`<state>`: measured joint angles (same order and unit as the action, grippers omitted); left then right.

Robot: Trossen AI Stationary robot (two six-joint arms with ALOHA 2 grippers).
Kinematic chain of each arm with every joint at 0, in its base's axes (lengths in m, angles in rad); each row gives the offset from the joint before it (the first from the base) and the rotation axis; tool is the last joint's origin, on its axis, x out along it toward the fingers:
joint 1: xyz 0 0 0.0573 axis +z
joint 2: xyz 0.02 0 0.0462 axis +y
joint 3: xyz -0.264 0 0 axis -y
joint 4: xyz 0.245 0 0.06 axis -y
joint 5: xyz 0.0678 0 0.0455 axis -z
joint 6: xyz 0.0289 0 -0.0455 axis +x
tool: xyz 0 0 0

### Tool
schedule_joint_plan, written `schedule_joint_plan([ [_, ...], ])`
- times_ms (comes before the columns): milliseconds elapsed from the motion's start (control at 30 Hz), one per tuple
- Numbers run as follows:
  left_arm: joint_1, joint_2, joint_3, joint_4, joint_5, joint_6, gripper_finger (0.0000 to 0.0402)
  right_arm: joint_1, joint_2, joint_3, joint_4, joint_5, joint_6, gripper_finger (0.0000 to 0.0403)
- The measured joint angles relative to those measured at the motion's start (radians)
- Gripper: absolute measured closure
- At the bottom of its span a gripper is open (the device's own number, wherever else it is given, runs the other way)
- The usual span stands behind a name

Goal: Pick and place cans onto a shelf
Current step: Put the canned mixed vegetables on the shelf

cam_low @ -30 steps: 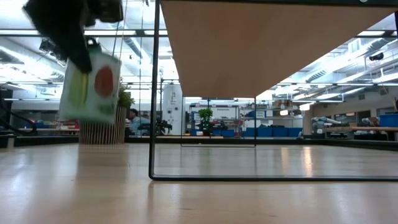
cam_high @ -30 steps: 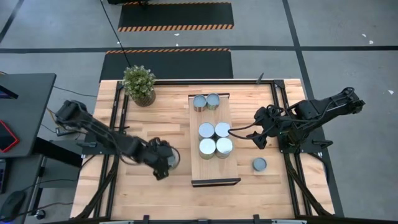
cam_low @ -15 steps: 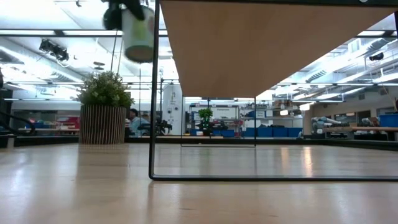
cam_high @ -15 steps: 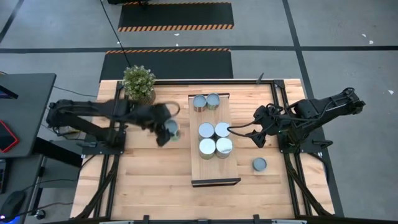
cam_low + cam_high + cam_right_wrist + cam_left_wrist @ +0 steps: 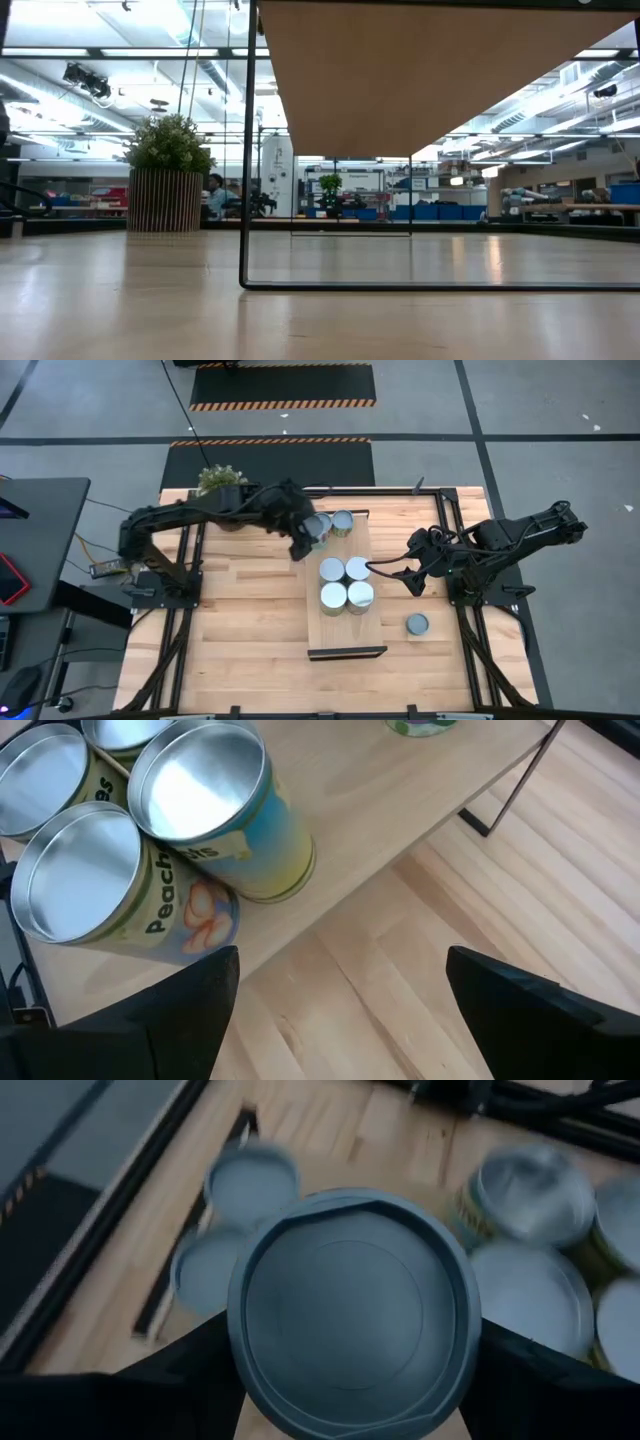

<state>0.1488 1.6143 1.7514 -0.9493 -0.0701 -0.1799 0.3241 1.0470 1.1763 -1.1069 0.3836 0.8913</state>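
The left gripper (image 5: 303,535) is clamped on a can (image 5: 352,1310), its two dark fingers (image 5: 185,1380) pressed against the tin's sides in the left wrist view, and it hangs over the far-left corner of the shelf (image 5: 345,642), just beside the pair of cans (image 5: 332,523) standing at that far end. Beyond the carried tin, a block of four cans (image 5: 346,583) sits mid-shelf, ahead of and to the side of the gripper. The step in hand looks like the carry-over for placing: the can is above the board but not set down. The next move calls for picking a bare patch of shelf between the pair and the block of four, lowering straight so the tin lands upright without nudging its neighbours, then parting the fingers and lifting clear. The right gripper (image 5: 414,582) waits with fingers apart and empty just off the shelf's other long edge, facing the peach-labelled cans (image 5: 190,830); one last can (image 5: 417,624) stands on the tabletop (image 5: 240,650) near it, probably its next pick.
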Motion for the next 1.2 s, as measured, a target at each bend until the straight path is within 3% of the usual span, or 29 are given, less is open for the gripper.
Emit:
schedule_joint_plan([
  [167, 0.013, 0.122, 0.126, 0.032, 0.021, 0.076, 0.0118, 0.0, 0.0, 0.0, 0.012, 0.022, 0.0, 0.0039],
  [467, 0.01, 0.281, 0.199, 0.13, 0.129, 0.151, 0.0118, 0.0, 0.0, 0.0, 0.014, 0.037, 0.007, 0.0039],
  [633, 0.01, 0.305, 0.195, 0.129, 0.188, 0.215, 0.0117, 0.0, 0.0, 0.0, 0.015, 0.042, 0.016, 0.0039],
  [1200, -0.012, 0.304, 0.168, 0.153, 0.165, 0.324, 0.009, 0.0, 0.0, 0.0, 0.019, 0.046, 0.016, 0.0039],
])
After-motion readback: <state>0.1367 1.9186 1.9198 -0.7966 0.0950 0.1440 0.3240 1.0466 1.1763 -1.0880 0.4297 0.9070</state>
